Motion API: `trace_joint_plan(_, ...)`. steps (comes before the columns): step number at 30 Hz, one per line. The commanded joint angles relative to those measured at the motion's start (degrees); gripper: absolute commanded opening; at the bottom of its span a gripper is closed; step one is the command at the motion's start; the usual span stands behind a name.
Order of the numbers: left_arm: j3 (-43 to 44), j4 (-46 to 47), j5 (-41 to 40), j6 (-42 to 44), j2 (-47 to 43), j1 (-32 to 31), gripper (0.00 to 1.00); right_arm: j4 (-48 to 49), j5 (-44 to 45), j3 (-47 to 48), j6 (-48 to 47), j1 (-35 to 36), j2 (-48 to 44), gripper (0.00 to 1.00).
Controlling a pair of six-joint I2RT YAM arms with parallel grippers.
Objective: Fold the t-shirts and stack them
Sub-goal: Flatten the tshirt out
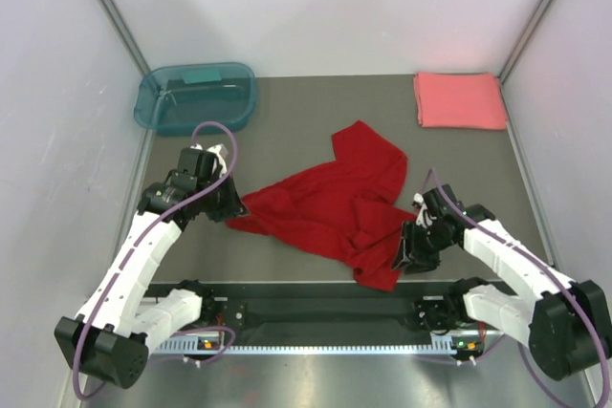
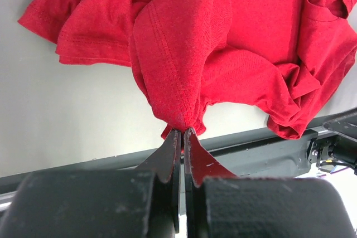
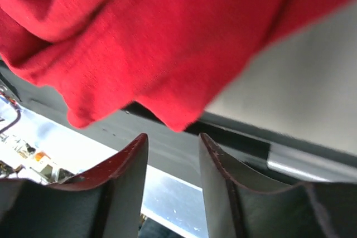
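Across the middle of the top view, the grey worktop (image 1: 287, 131) is matte and plain. It's boxed in by pale walls (image 1: 335, 7) on three sides, with metal posts (image 1: 110, 7) running up the back corners.

Red shirt (image 1: 335, 203) lies crumpled and spread out in the centre, its lower edge reaching the black rail (image 1: 316, 311) along the bottom of the frame. Coral shirt (image 1: 459, 99) sits folded as a neat rectangle in the upper right corner, well apart from the red one. Teal tub (image 1: 196, 97) is at the upper left, by the back wall.

Left jaws are pinched closed on a bunched bit of the red shirt at its left end, with the cloth drawn into a peak toward the tips. Right jaws stand apart with nothing between them, down at the shirt's lower right, and red cloth hangs just past the tips.
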Motion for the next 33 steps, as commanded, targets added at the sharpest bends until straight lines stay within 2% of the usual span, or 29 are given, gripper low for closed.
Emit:
trace_joint_plan(1, 1.0, 1.7, 0.7, 1.3, -0.4, 0.4, 0.00, 9.3, -1.5, -0.7, 3.5, 2.4, 3.1, 0.40)
trace_joint_plan(5, 1.7, 1.2, 0.3, 1.5, -0.4, 0.4, 0.00, 10.8, 0.5, -0.8, 3.1, 3.6, 5.9, 0.34)
trace_joint_plan(16, 1.6, 0.9, 0.4, 1.3, -0.6, 0.4, 0.00, 15.1, 2.9, -4.0, 3.7, 5.6, 8.8, 0.33)
trace_joint_plan(19, 1.6, 0.9, 0.5, 1.3, -0.7, 0.4, 0.00, 15.1, 3.6, -3.5, 4.8, 6.6, 8.9, 0.20)
trace_joint_plan(20, 1.6, 0.7, 0.4, 1.2, -0.7, 0.4, 0.00, 14.6, 4.0, -3.2, 5.3, 6.8, 8.4, 0.11)
trace_joint_plan(23, 1.4, 0.6, 0.3, 1.2, -1.0, 0.4, 0.00, 10.3, 5.0, -0.8, 5.7, 7.4, 6.5, 0.03)
trace_joint_plan(28, 1.4, 0.3, 0.0, 1.3, -1.4, 0.4, 0.00, 1.9, 5.0, 5.3, 5.8, 8.3, 1.8, 0.00)
trace_joint_plan(33, 1.0, 0.6, 0.2, 1.2, -1.5, 0.5, 0.00, 2.1, 0.5, 11.1, 6.4, 10.5, 4.7, 0.00)
